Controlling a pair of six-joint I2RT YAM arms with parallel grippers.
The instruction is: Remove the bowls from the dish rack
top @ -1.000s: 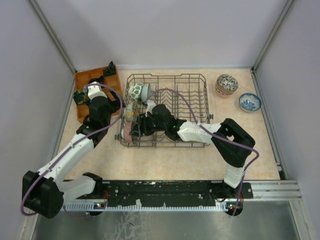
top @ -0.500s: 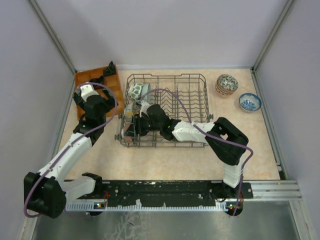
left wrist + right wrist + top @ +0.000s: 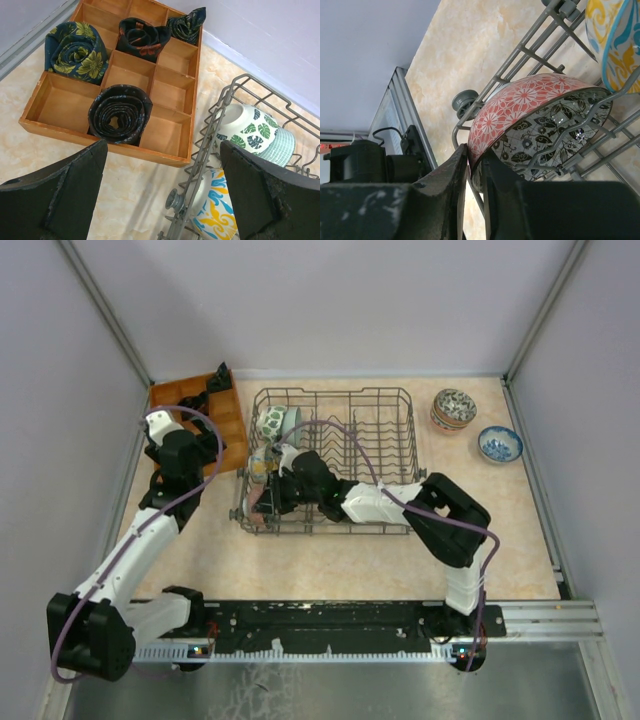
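Observation:
The dark wire dish rack (image 3: 334,391) stands mid-table. At its left end are a green-leaf bowl (image 3: 270,420), a teal bowl (image 3: 291,424), a blue-and-yellow bowl (image 3: 259,468) and a red-orange flowered bowl (image 3: 256,504). My right gripper (image 3: 270,496) reaches into the rack and is shut on the rim of the red-orange bowl (image 3: 520,105), one finger inside (image 3: 500,185) and one outside; the bowl leans among the rack wires (image 3: 465,100). My left gripper (image 3: 198,462) is open and empty over the tray, with the green-leaf bowl (image 3: 245,127) and the blue-and-yellow bowl (image 3: 220,210) to its right.
An orange-brown compartment tray (image 3: 229,430) with dark rolled cloths sits left of the rack; it also shows in the left wrist view (image 3: 165,90). A stack of patterned bowls (image 3: 453,408) and a blue bowl (image 3: 499,444) stand on the table at the right.
My left arm has drawn back to the left, away from the rack toward the tray. My right gripper has closed on the red-orange bowl.

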